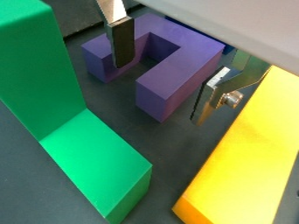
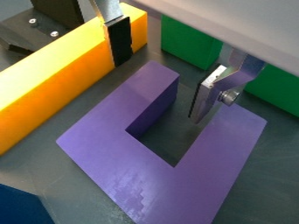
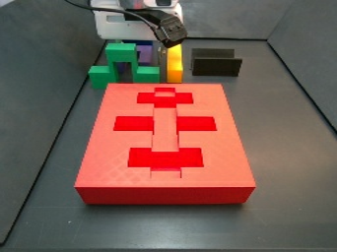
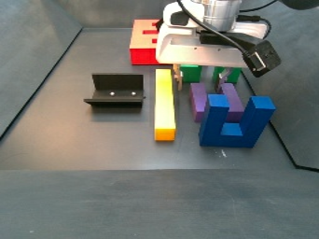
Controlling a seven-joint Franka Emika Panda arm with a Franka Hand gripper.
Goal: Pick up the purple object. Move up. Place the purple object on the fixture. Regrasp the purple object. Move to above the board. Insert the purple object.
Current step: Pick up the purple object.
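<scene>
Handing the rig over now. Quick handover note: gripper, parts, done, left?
Gripper: open, low over the purple object, fingers straddling one prong, not closed on it yet.
Purple object: flat on the floor between the yellow bar and the green block; blue block close by.
Fixture: empty, on the far side of the yellow bar from the purple object.
Board: apart from the other pieces, cut-outs empty.
Done: approach only.
Left: grasp, lift, place on fixture, regrasp, move above board, insert.
</scene>
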